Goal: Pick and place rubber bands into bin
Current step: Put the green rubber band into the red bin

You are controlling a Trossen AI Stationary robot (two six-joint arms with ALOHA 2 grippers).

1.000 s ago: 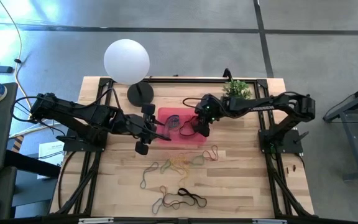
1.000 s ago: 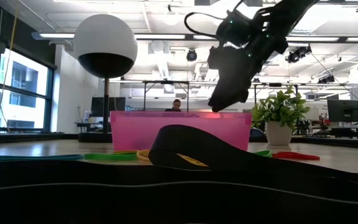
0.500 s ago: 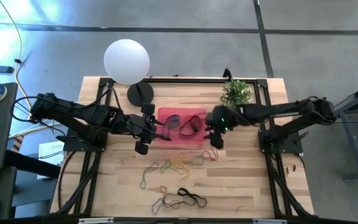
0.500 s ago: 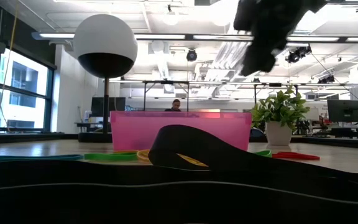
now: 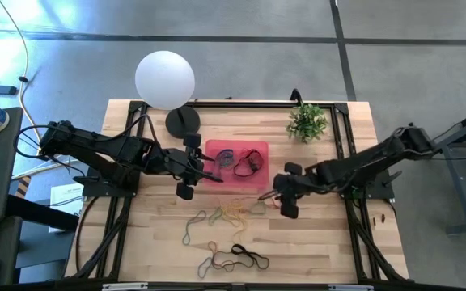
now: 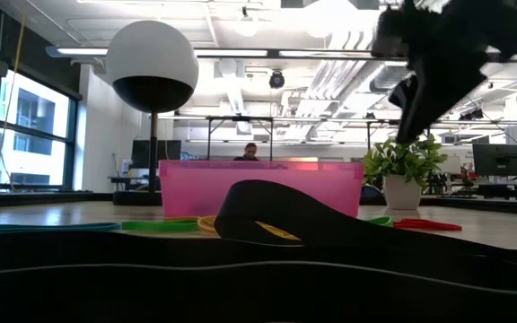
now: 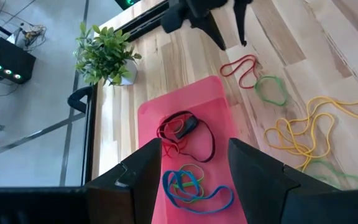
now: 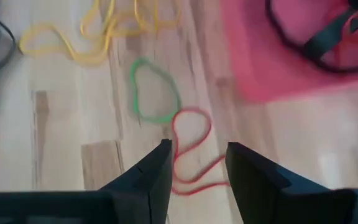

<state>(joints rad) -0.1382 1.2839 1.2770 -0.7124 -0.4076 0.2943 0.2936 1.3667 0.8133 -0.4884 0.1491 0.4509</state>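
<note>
Left wrist view: bin [image 7: 219, 130] holds at least four rubber bands [image 7: 191, 138].

— What do the two arms look like from above?

— Both are matt black, built of slim tubular links joined by thicker, rounded joint housings. Each stands on a black metal frame bolted to the table's side edges, with black cables looping near the bases.

— And the ends?

— The black two-finger left gripper [image 5: 196, 166] has blocky fingers [image 7: 146, 167] with flat, angular faces, wide at the root and tapering forward. The black two-finger right gripper [image 5: 275, 196] has the same dark wedge-shaped fingers [image 8: 156, 167], smooth and unmarked.

— Any markings?

— None that can be made out; in the table-level view the right arm is a plain black silhouette.
</note>
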